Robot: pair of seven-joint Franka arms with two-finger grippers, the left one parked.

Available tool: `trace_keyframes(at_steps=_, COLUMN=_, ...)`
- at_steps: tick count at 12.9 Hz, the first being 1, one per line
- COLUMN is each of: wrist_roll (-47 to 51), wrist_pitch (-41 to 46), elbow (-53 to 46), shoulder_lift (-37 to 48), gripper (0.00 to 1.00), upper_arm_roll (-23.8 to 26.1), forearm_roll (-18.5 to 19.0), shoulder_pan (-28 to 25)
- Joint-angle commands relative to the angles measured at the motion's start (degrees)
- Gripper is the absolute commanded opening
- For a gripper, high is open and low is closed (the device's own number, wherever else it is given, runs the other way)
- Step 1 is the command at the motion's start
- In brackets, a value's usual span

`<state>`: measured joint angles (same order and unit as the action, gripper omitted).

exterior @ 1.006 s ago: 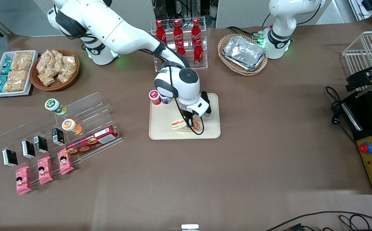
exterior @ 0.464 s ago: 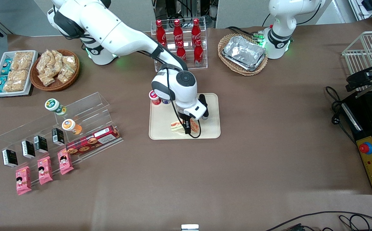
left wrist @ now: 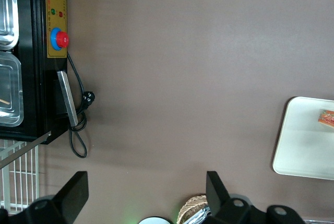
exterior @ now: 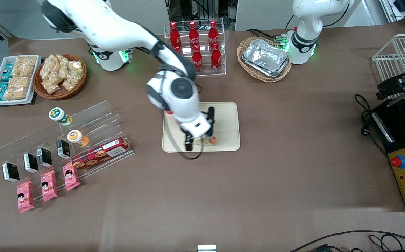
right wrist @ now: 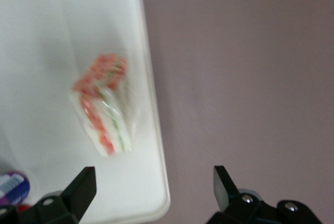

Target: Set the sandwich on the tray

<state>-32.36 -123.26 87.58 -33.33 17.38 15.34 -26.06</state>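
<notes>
The sandwich [right wrist: 104,109], a wrapped white wedge with red-orange and green filling, lies flat on the beige tray [right wrist: 52,36]. In the front view only an orange end of the sandwich [exterior: 212,140] shows past the wrist, on the tray [exterior: 227,119] near its edge closest to the camera. My right gripper [exterior: 198,140] hangs above that edge, open and empty. In the right wrist view the gripper [right wrist: 154,187] stands over the tray's rim, apart from the sandwich. The left wrist view shows the tray [left wrist: 305,140] and the sandwich [left wrist: 326,118].
A small purple-labelled bottle [right wrist: 10,187] stands on a tray corner, mostly hidden under the arm. A rack of cola bottles [exterior: 195,45] and a basket of foil trays [exterior: 265,57] lie farther from the camera. An acrylic snack shelf [exterior: 66,140] stands toward the working arm's end.
The gripper has let go of the sandwich, opened, risen and swung toward the working arm's end. The sandwich stays on the tray.
</notes>
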Motion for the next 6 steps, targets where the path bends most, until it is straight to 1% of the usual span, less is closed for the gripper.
trace_keyframes(at_steps=1, wrist_roll=7.8, wrist_pitch=6.26, elbow=1.02, shoulder_lift=7.65, gripper=1.0, upper_arm_roll=0.29, forearm_roll=-7.06, shoulder_pan=8.45)
trace_keyframes(at_steps=2, wrist_roll=11.14, wrist_pitch=7.41, elbow=1.02, shoulder_lift=9.58, gripper=1.0, upper_arm_roll=0.37, forearm_roll=-7.77, shoulder_pan=11.79)
trace_keyframes(at_steps=3, wrist_roll=14.57, wrist_pitch=8.55, elbow=1.02, shoulder_lift=11.25, gripper=1.0, upper_arm_roll=0.29, forearm_roll=-8.82, shoulder_pan=13.83)
trace_keyframes(at_steps=5, wrist_roll=23.09, wrist_pitch=10.75, elbow=0.93, shoulder_lift=13.64, gripper=1.0, upper_arm_roll=-1.02, forearm_roll=-9.27, shoulder_pan=17.17)
trace_keyframes(at_steps=6, wrist_roll=25.05, wrist_pitch=10.94, elbow=0.93, shoulder_lift=14.43, gripper=1.0, upper_arm_roll=-1.99, forearm_roll=-9.62, shoulder_pan=18.58)
